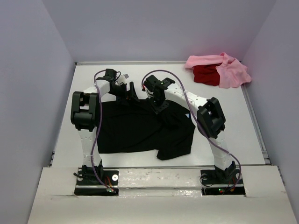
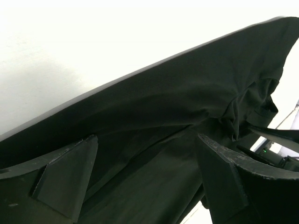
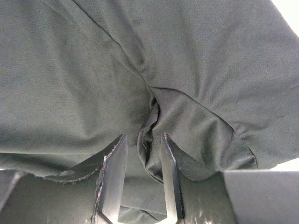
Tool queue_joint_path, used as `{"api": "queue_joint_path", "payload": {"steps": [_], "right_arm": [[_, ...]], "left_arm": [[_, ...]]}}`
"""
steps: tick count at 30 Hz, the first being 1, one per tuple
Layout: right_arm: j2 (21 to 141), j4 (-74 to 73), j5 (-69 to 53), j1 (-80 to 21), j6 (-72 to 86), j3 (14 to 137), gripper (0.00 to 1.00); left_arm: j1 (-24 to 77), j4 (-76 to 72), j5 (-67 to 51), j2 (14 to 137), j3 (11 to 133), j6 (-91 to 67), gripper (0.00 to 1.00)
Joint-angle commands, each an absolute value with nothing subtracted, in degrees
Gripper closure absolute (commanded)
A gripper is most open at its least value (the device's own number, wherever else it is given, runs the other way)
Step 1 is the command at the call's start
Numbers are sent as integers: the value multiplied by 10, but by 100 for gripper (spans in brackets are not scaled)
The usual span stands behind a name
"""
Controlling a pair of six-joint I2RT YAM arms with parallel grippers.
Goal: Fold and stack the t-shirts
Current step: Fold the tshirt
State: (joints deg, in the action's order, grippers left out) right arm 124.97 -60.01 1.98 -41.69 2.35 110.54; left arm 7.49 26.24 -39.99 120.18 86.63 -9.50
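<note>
White counter (image 1: 65, 140), enclosed by pale lavender walls (image 1: 28, 93). The black t-shirt (image 1: 135, 130) lies spread at centre near the arm bases, its right side rumpled. The pink t-shirt (image 1: 233, 72) and red t-shirt (image 1: 205, 75) are heaped together at the far right corner. Left gripper (image 2: 147, 137) is wide open over the black t-shirt's far edge, holding nothing. Right gripper (image 3: 144, 136) is part open above a fold of it.

Rumpled black t-shirt (image 2: 177, 107) (fingers (image 2: 65, 179) apart)
</note>
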Motion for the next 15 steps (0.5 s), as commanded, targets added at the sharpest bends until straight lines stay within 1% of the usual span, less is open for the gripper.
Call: {"api": "queue_joint_path", "payload": {"steps": [1, 8, 15], "right_arm": [[1252, -608, 23, -420, 26, 1136, 60], [1254, -603, 23, -420, 29, 1129, 62], [1263, -591, 7, -420, 37, 1122, 62]], "left_arm": [[72, 292, -374, 1215, 899, -90, 1], [72, 326, -331, 1229, 919, -78, 1], [73, 325, -339, 1233, 918, -81, 1]]}}
